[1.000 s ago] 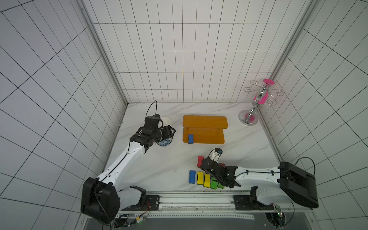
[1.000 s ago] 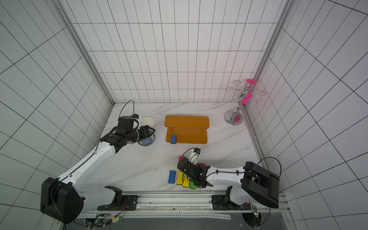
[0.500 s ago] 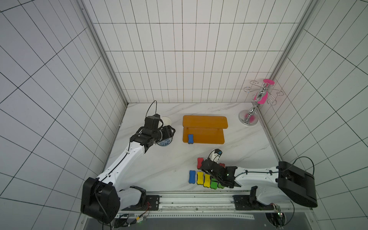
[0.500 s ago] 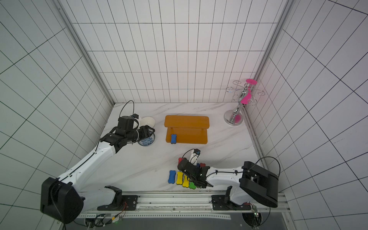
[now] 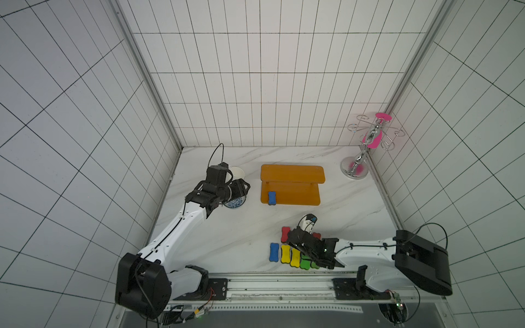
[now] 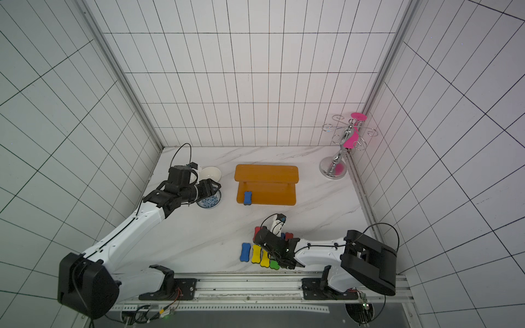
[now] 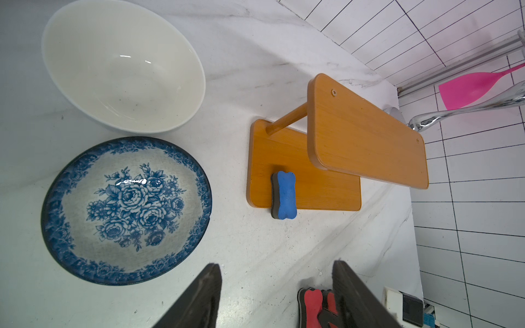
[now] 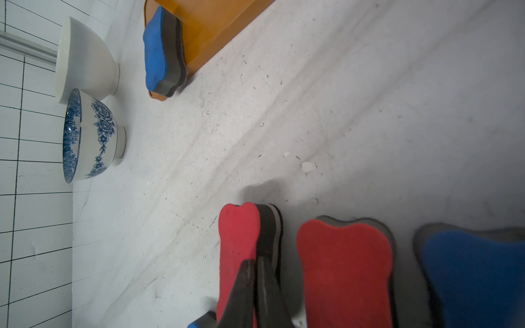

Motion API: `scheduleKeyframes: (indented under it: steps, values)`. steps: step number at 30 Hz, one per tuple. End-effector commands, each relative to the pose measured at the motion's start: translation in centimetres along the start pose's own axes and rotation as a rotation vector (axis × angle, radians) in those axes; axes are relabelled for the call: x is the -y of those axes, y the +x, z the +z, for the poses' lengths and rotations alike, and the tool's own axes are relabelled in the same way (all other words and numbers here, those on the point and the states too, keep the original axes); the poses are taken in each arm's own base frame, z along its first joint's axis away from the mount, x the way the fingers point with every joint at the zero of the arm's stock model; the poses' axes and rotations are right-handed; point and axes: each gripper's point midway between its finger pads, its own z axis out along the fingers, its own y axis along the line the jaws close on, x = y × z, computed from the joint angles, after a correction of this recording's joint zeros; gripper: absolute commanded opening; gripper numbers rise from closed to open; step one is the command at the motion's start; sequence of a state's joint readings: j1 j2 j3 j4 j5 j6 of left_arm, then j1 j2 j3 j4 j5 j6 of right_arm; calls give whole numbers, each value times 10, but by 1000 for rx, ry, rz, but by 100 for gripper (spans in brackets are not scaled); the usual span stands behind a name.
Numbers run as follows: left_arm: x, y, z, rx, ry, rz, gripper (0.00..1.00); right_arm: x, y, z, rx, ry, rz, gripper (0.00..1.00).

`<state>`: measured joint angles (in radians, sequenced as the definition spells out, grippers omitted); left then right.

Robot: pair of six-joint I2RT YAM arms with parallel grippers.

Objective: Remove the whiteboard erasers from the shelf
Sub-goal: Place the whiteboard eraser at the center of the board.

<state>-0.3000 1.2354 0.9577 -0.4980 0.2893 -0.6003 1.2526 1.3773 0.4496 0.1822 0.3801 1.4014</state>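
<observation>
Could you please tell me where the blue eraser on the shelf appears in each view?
Top view: blue eraser on the lower board of the shelf, at its left end.
Top view: the same spot.
Left wrist: on that board's corner, beside the flowered bowl.
Right wrist: on the board's corner, seen side-on.
Shared landmark: the orange shelf, in all four views.

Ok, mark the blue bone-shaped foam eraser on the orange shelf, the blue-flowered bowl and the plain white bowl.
Blue bone-shaped foam eraser (image 7: pixel 287 195): left wrist view, top face.
Blue-flowered ceramic bowl (image 7: pixel 127 208): left wrist view, inner bottom.
Plain white ceramic bowl (image 7: pixel 125 73): left wrist view, inner wall.
</observation>
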Motion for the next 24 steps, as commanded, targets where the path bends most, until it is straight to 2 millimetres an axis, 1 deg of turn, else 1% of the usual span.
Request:
scheduleKeyframes:
  steps: [1, 6, 16, 19, 24]
  values:
    - [-3, 2, 2, -4, -11, 12, 66, 10, 3, 0, -4, 25, -13, 10]
    - [-4, 2, 2, -7, -8, 8, 66, 11, 1, -2, 3, 28, -9, 13]
    - [-3, 3, 4, -11, -4, 5, 66, 13, -1, -4, 10, 26, -3, 14]
    - [-3, 3, 4, -12, -3, 5, 66, 14, -1, -4, 11, 27, -3, 16]
    - [-4, 3, 5, -12, -3, 2, 66, 10, -3, -6, 11, 24, -16, 18]
